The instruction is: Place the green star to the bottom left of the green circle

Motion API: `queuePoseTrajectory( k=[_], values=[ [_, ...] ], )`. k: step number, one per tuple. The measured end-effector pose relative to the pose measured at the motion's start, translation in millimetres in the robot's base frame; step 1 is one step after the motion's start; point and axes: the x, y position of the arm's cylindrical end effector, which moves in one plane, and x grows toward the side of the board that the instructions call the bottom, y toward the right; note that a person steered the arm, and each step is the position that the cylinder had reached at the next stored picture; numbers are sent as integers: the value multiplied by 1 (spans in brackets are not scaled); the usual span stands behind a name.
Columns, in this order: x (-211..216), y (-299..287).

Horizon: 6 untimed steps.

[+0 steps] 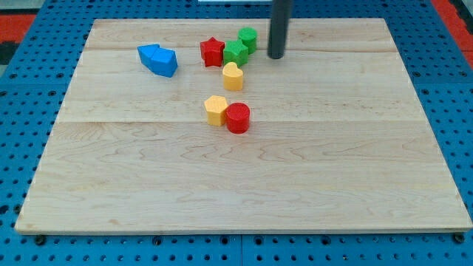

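Observation:
The green star (236, 52) lies near the view's top centre, touching the green circle (248, 38), which sits just up and to its right. My tip (276, 56) stands to the right of both, a small gap from the green circle and level with the star. The rod rises out of the view's top.
A red star (212, 52) touches the green star's left side. A yellow heart (233, 76) lies just below the green star. Two blue blocks (158, 59) sit together at the left. A yellow hexagon (216, 110) and a red circle (238, 118) lie side by side lower down. The wooden board (244, 185) rests on a blue pegboard.

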Motion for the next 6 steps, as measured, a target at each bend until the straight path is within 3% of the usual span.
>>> queuePoseTrajectory(
  k=[1, 3, 4, 5, 6],
  values=[
    [29, -47],
    [30, -110],
    [26, -51],
    [-13, -8],
    [25, -2]
  ],
)
